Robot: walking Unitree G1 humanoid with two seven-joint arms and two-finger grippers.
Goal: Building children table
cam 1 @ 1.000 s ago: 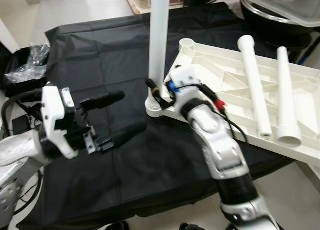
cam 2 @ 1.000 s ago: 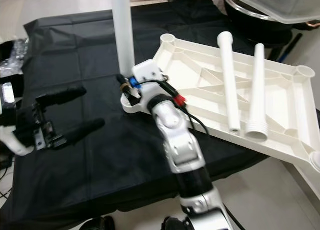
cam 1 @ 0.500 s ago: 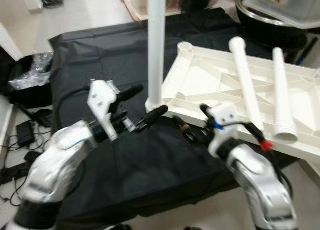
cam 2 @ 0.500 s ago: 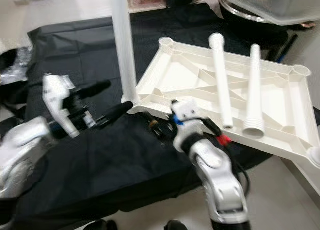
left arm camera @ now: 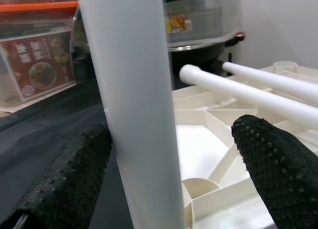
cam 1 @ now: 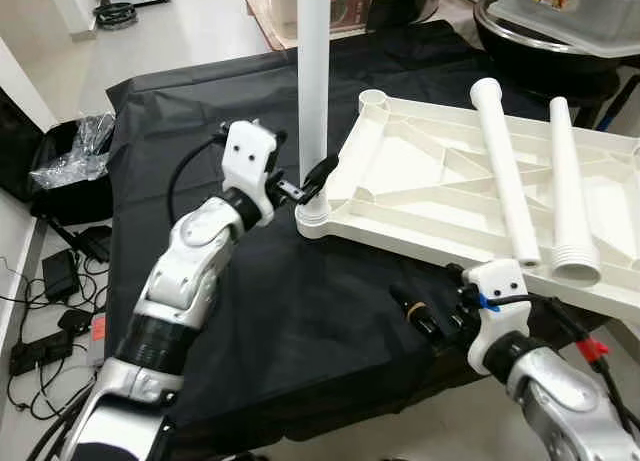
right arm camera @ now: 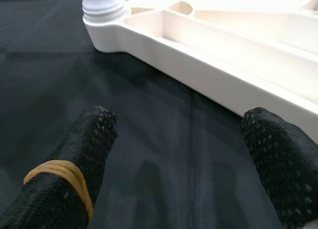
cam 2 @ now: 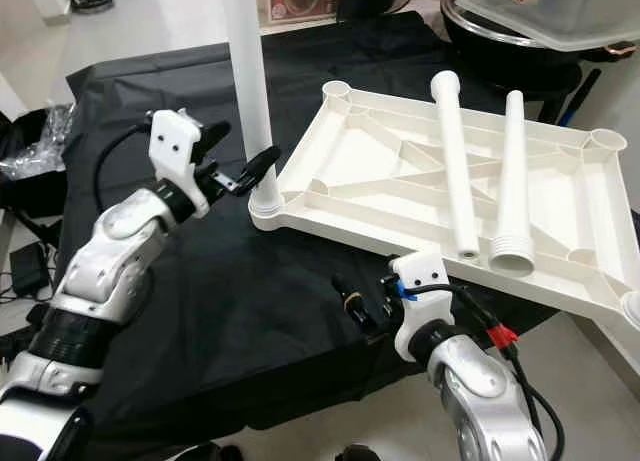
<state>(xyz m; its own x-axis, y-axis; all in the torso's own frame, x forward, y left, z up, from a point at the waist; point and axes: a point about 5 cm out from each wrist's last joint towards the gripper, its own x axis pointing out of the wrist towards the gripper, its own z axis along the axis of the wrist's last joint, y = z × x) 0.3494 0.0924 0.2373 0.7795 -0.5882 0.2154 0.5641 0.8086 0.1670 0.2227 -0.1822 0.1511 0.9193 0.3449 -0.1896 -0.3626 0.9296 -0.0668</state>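
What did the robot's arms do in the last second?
The right gripper let go of the upright leg and pulled back low over the black cloth, open. The left gripper swung in and now has its open fingers on either side of the leg, not yet closed. The tabletop and two loose legs stayed put.

A table draped in a black cloth (cam 1: 300,311) carries the load. A white upturned tabletop (cam 1: 440,206) lies directly on it.
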